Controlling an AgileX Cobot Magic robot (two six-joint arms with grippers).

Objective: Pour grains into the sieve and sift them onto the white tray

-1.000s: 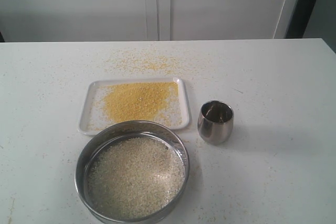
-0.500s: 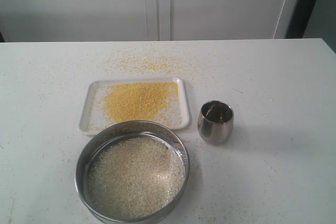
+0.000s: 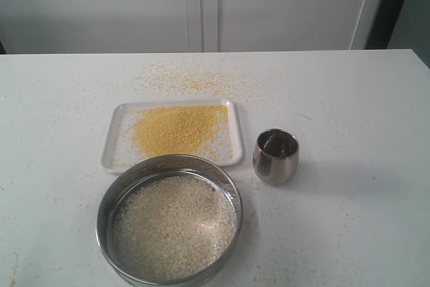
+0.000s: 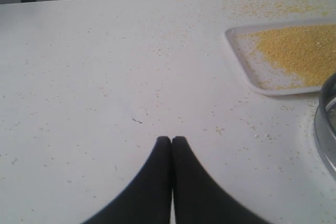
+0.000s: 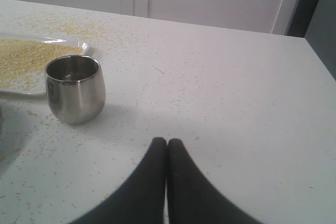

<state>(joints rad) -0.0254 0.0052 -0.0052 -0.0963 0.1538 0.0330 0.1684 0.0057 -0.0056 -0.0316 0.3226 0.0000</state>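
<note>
high frontal exterior, low wrist views, white tray [image 3: 115, 140] in all

A shiny steel cup [image 3: 275, 156] stands upright on the white tabletop [image 3: 363, 112], with its open top facing up. Behind the tabletop are plain white panels [image 3: 134, 5].

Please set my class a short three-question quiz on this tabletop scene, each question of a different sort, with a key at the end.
1. True or false: the steel cup stands upright on the table, apart from the white tray.
2. What lies in the sieve? A. a spoon B. whitish grains C. nothing
3. In one word: are the left gripper and the right gripper open or shut?

Key: 1 true; 2 B; 3 shut, both of them.
</note>
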